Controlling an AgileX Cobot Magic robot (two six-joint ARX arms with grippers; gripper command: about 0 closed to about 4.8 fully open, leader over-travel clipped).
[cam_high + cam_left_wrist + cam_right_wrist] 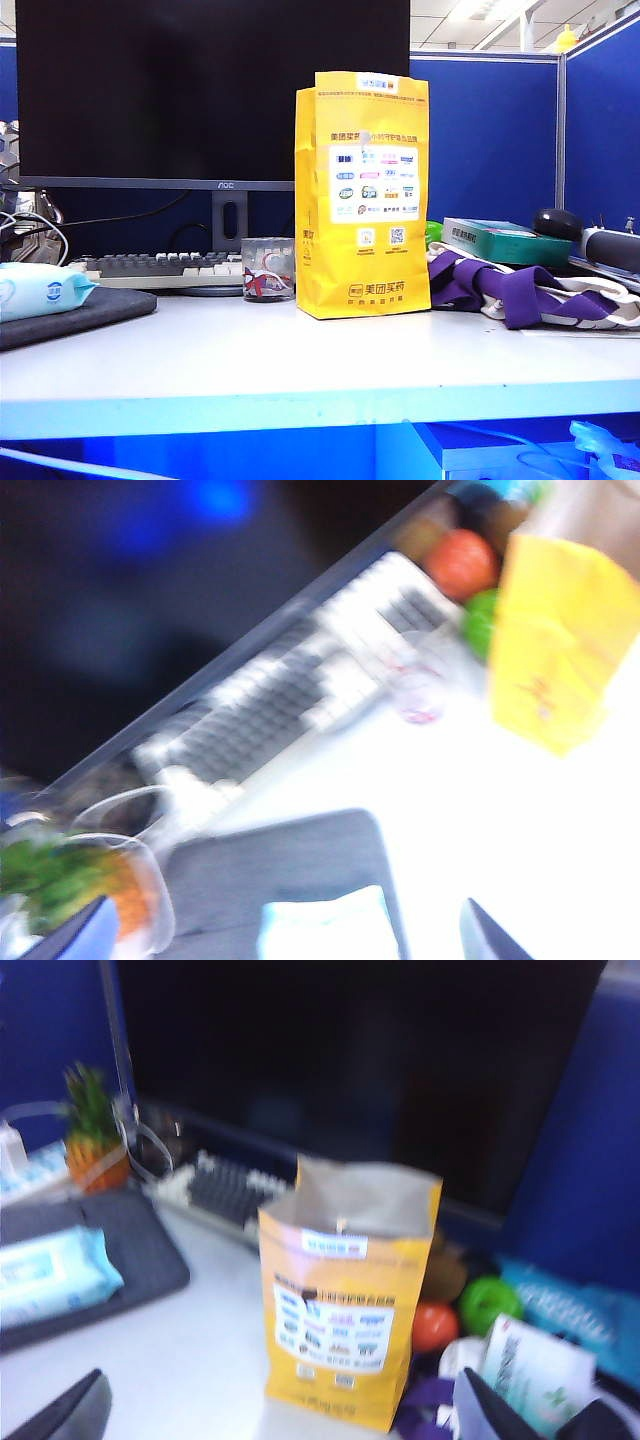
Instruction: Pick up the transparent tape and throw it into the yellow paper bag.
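Inspected: one yellow paper bag [364, 195], upright on the white bench [300, 360], top unfolded and mouth open in the right wrist view [352, 1300]; also visible, blurred, in the left wrist view [555, 640]. Transparent tape not located in any view; whereabouts undetermined.

Counted on the bench: one clear glass cup [268, 269] with red-and-white contents, just beside the bag on its left; one keyboard [165, 268] behind the cup; one black monitor [210, 90] at the rear; one pack of wet wipes [40, 290] resting on one dark pad [95, 312] at far left; one purple-and-white cloth [520, 292] right of the bag; one green box [505, 240] behind the cloth.

Noted in the right wrist view: one orange ball [434, 1326] and one green ball [490, 1303] behind the bag.

Left tool [285, 945]: two finger tips at frame edge, wide apart, released, nothing between them, above the pad. Right tool [270, 1422]: two finger tips wide apart, released, empty, in front of the bag. Neither tool seen in the exterior view.
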